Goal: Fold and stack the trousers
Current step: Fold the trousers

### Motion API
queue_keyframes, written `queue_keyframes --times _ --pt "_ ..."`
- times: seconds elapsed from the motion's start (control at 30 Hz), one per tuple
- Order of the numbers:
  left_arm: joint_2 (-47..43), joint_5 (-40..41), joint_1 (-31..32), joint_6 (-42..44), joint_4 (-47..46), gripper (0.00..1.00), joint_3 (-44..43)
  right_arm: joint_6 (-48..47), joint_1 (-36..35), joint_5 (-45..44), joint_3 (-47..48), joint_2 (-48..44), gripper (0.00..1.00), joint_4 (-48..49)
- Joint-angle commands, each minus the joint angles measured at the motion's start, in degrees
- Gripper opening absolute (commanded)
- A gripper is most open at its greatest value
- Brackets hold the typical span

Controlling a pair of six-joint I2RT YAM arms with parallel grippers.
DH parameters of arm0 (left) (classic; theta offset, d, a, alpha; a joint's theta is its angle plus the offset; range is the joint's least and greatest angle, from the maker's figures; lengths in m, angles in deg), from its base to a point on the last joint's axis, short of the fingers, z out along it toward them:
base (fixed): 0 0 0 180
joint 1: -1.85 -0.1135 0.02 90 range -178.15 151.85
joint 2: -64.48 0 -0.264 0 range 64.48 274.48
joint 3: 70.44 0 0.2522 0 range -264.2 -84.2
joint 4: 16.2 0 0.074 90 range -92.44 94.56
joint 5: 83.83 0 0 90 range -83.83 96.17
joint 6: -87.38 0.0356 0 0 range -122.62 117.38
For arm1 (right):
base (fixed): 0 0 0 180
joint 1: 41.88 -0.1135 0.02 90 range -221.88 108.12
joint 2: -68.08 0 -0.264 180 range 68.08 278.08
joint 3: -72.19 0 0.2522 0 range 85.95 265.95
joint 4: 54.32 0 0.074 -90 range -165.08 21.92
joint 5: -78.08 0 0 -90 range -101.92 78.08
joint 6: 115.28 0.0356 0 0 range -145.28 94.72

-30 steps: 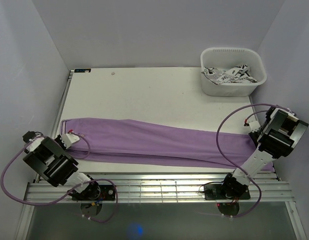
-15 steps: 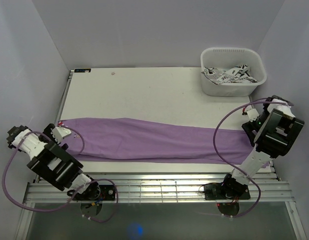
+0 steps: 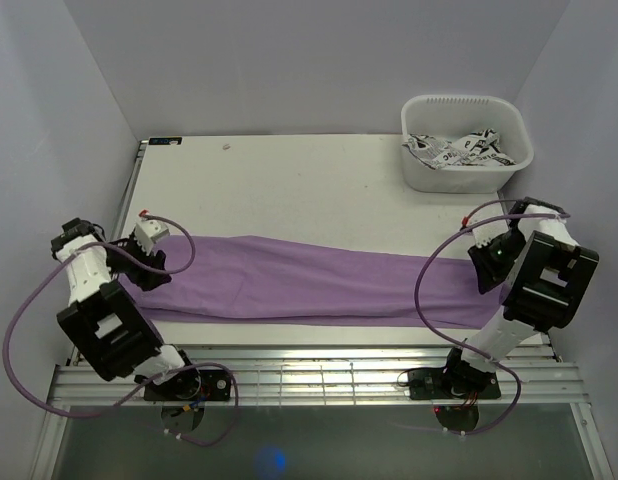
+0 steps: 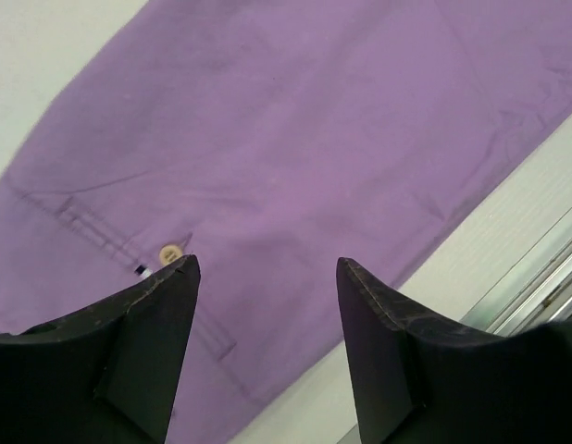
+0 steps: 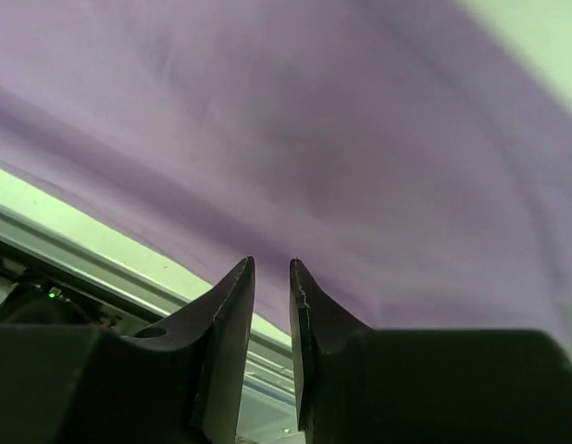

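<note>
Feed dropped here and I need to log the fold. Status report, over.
Left gripper open, empty, over waist of trousers. Right gripper a slit open, empty. Trousers flat, full length. Nothing on them.

The trousers (image 3: 319, 285) are matt cloth, the table (image 3: 289, 190) smooth.

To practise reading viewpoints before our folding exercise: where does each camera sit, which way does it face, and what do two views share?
Top external: above and behind, looking down on the white table and lilac-purple fabric trousers; both arms show.
Left wrist: on the left gripper, looking down at the back-pocket button; wide-apart fingers show.
Right wrist: on the right gripper, looking down at the trousers; fingers nearly together.
Shared: the trousers appear in all.
</note>
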Motion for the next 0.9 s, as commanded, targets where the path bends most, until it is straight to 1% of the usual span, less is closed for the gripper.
queue_keyframes --times 0.0,0.03,0.07,0.1,0.13,0.2,0.23,0.33,0.43,0.53,0.6,0.7,0.73,0.87 --pt "8.66 1.64 3.66 -21.22 -5.66 0.70 -1.60 0.73 -0.10 -0.73 -6.72 0.13 0.28 3.65" --pt "10.35 2.54 3.93 -22.64 -6.38 0.68 -1.17 0.21 -0.10 -2.50 -8.30 0.05 0.28 5.25" --pt "11.94 3.50 4.28 -25.35 -7.34 0.68 -0.47 -0.24 -0.01 -6.52 -11.36 0.05 0.28 7.00" --pt "13.34 6.38 4.46 -26.59 -9.96 0.66 0.32 -1.02 0.16 -7.95 -12.53 0.05 0.28 10.06" --pt "15.62 8.24 4.55 -28.17 -11.99 0.66 2.51 -1.29 0.51 -7.97 -12.97 -0.13 0.32 10.44" --pt "17.48 12.02 4.55 -30.72 -16.81 0.66 4.63 -0.86 1.48 -7.01 -10.88 -0.92 0.38 9.57" --pt "18.88 16.04 4.55 -31.43 -18.67 0.65 6.90 -0.33 2.53 -5.69 -9.48 -2.31 0.45 7.74" --pt "20.56 21.42 4.46 -33.28 -24.04 0.64 9.38 1.60 4.98 -2.26 -3.94 -4.86 0.52 5.62" --pt "21.01 22.49 4.37 -33.46 -25.89 0.64 10.17 2.22 8.23 -1.20 -0.07 -5.14 0.54 5.17" --pt "21.44 22.14 4.37 -33.46 -25.99 0.65 8.86 1.43 10.53 -0.84 3.26 -2.78 0.54 4.91" --pt "21.88 21.88 4.37 -33.38 -25.64 0.66 7.46 -1.28 10.80 -0.76 5.38 -0.84 0.54 3.77" --pt "22.06 22.23 4.37 -32.24 -25.20 0.67 6.40 -5.85 10.89 -1.20 10.13 3.11 0.49 3.07" --pt "21.97 22.41 4.37 -31.88 -25.19 0.67 6.40 -6.91 10.89 -1.46 11.36 4.86 0.46 3.15" --pt "21.44 22.93 4.46 -30.91 -25.37 0.68 6.40 -11.22 10.71 -1.73 18.11 9.53 0.44 0.61"
